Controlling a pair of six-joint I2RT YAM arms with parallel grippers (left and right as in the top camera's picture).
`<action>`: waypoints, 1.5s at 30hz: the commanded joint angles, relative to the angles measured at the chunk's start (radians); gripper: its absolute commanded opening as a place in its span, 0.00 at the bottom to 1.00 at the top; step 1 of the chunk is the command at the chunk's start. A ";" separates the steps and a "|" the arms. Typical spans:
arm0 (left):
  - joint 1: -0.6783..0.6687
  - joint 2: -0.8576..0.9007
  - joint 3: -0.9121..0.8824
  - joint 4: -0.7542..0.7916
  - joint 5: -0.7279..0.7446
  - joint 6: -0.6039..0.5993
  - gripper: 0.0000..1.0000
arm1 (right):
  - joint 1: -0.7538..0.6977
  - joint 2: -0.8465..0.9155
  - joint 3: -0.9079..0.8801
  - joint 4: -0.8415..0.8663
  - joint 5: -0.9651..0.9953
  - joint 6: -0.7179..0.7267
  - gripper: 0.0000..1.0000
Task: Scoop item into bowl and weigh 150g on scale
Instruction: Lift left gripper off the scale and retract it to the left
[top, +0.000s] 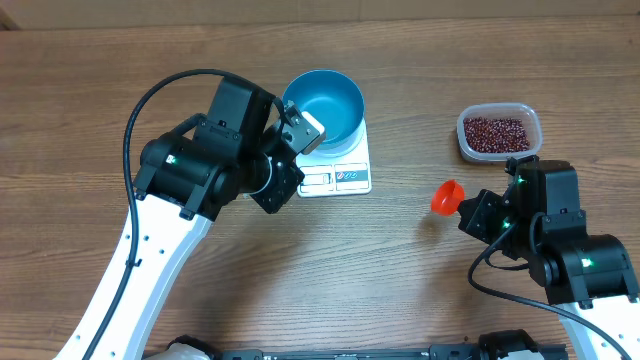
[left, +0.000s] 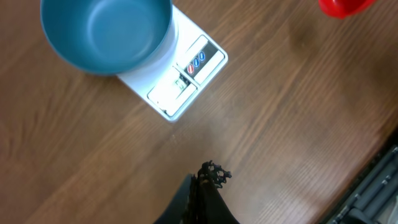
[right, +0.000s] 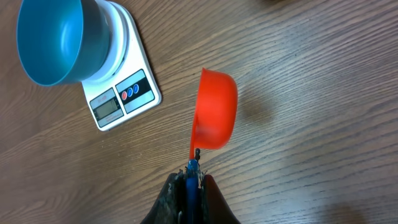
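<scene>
Small dark red-brown beans lie as a loose speckled mass inside a clear rectangular plastic tub. The tub stands at the far right of the brown wooden tabletop, well apart from the bowl. In the overhead view the tub's long axis runs left to right, and the beans spread along it.

A round, deep, bright blue plastic bowl sits upright on the far part of a small flat white rectangular scale. The bowl's rim overhangs the scale, and its smooth blue inside is in view. The scale's long axis runs from the far side toward the robot. Its grey display window and 3 small oval buttons are at the near end, uncovered by the bowl.

The right hand is clamped on the thin handle of a bright orange-red plastic scoop. The scoop's long axis points straight out from the hand, handle at the fingers and cup at the far end. In the overhead view the cup points left, toward the scale, and sits on the robot's side of the tub, apart from both. In the right wrist view the cup looks turned on its side, rim toward the scale, with a soft shadow on the wood beside it.

The left hand is closed with nothing between its 2 fingers. It hangs over bare wood near the scale's display end.
</scene>
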 joint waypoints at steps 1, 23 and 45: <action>0.045 -0.010 -0.048 0.046 0.023 0.075 0.06 | -0.003 -0.002 0.024 0.005 0.010 -0.005 0.04; 0.115 0.172 -0.192 0.249 0.130 0.336 0.99 | -0.003 -0.002 0.024 0.005 0.011 -0.005 0.04; 0.114 0.173 -0.191 0.275 0.153 0.271 1.00 | -0.003 -0.002 0.024 0.005 0.010 -0.005 0.04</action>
